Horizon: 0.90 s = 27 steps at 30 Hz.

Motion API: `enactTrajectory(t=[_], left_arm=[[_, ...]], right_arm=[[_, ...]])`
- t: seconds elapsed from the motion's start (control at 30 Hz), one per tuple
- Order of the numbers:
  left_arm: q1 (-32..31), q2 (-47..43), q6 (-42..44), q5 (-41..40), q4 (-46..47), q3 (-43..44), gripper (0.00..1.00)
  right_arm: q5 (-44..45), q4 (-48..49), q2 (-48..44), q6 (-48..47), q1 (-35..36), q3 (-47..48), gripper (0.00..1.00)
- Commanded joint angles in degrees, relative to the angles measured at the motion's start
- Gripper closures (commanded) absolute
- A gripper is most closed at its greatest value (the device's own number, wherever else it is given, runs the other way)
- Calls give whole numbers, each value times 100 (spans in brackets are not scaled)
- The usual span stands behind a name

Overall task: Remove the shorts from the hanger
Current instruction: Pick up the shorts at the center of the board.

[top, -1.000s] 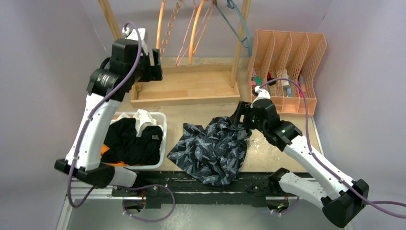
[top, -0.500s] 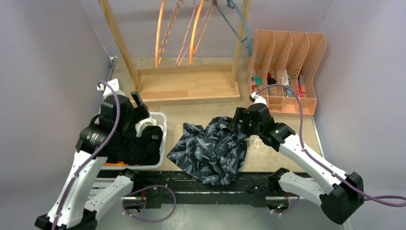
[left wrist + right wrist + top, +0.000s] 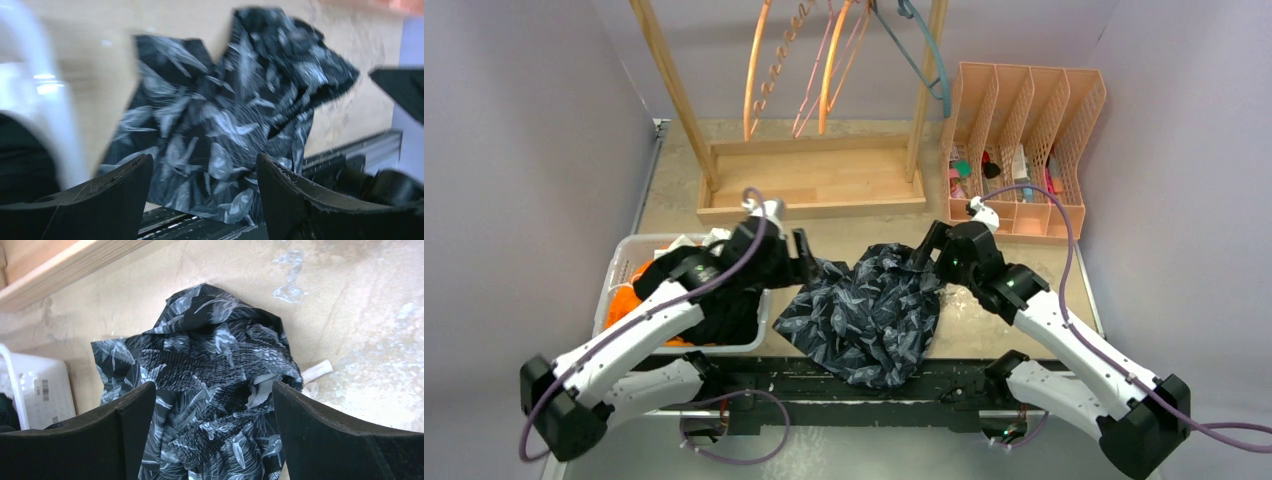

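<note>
One camo pair (image 3: 864, 310) is spread on the table (image 3: 984, 320). Three more are heaped in one bin (image 3: 619, 252): orange pair (image 3: 624, 298), black pair (image 3: 729, 318), white pair (image 3: 717, 236). Left gripper (image 3: 202, 165) and right gripper (image 3: 214, 390) are held wide apart, nothing grasped.

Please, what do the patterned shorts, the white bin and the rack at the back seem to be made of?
Patterned shorts: soft thin fabric, matte; it lies crumpled in loose folds.
White bin: probably plastic, smooth and slightly shiny, with a thin rim.
Rack: wood, pale and apparently unpainted; plain boards and posts.
</note>
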Motion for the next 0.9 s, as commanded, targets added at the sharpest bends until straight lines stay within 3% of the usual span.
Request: enactTrajectory(t=[0.0,0.17,0.3,0.47,0.53,0.67,0.8,0.87], left_arm=[[-1397,714,-375,-697,1264,6,25],[-2519,2130,-399,-1121,2222,448,22],[-2969,3181,-128,-1398,2175,1104,21],[-3055,3650,-21,-1476,2391,1310,18],[-3055,3901,186,-1614,2387,1455,18],[-3055,4634,519,-2194,1335,2251,17],[-3055,4981,460,-2013,1530,1988,17],[-3057,5198,416,-1727,1783,1826,22]], right_arm=[[710,-325,-276,431,-5,287,12],[1531,-1047,-538,1147,-1,388,9],[2273,-1957,-547,2248,-3,479,8],[2437,-2215,-473,2523,1,427,7],[2448,-2515,-468,3056,0,445,7],[2392,-2483,-694,3392,0,362,7],[2425,-2381,-1034,3460,0,173,7],[2457,-2385,-1202,3525,-3,68,7]])
